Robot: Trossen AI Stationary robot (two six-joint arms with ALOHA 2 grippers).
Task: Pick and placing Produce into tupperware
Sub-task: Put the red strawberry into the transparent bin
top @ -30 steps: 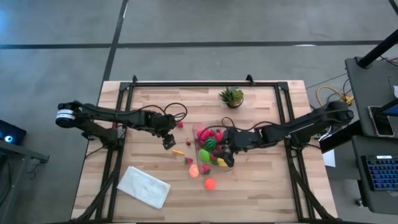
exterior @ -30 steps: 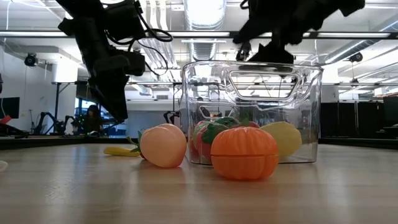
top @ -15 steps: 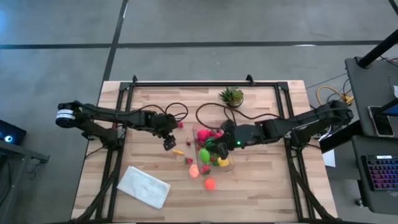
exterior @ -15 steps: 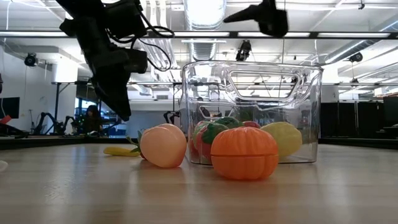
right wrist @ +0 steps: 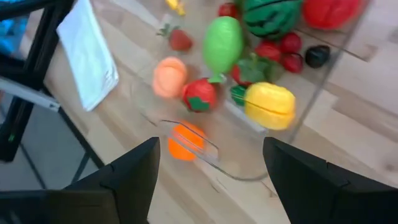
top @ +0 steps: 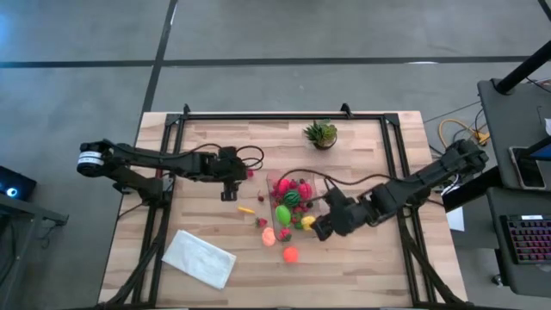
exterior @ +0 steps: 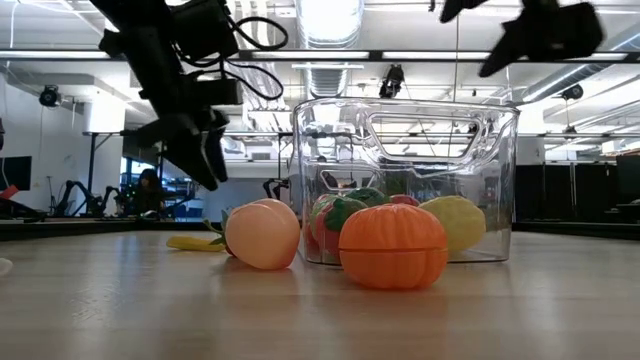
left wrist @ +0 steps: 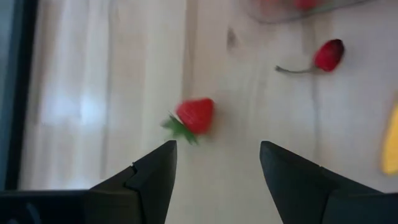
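Hovering over the table [top: 362, 258], my left hand [top: 227, 191] sits left of centre in the high view, its two dark fingers [left wrist: 152, 180] spread with nothing between them. In my left wrist view a small red strawberry [left wrist: 194, 116] lies on the wood just ahead of those fingers, apart from them, with a cherry [left wrist: 327, 55] on its stem farther off toward the upper right of that frame.

My right hand [top: 321, 229] hangs just right of the tupperware [top: 316, 231] at the middle of the high view, near its lower right corner, fingers [right wrist: 127, 180] apart and empty. The tupperware stands upright on the table and already holds part of the produce: a striped dark green melon [right wrist: 272, 15], a lime green fruit [right wrist: 222, 41], a yellow one [right wrist: 270, 104], a large red one [right wrist: 329, 10] and some small red pieces.

Outside it, toward the lower left of the container in the high view, lie a peach-coloured fruit [exterior: 262, 233] touching or just beside the clear wall, an orange fruit [exterior: 393, 246] in front of it, and a thin yellow piece [top: 246, 209]. A white cloth [top: 198, 257] lies in the lower left of the high view, and a small potted plant [top: 320, 133] stands near the upper middle.
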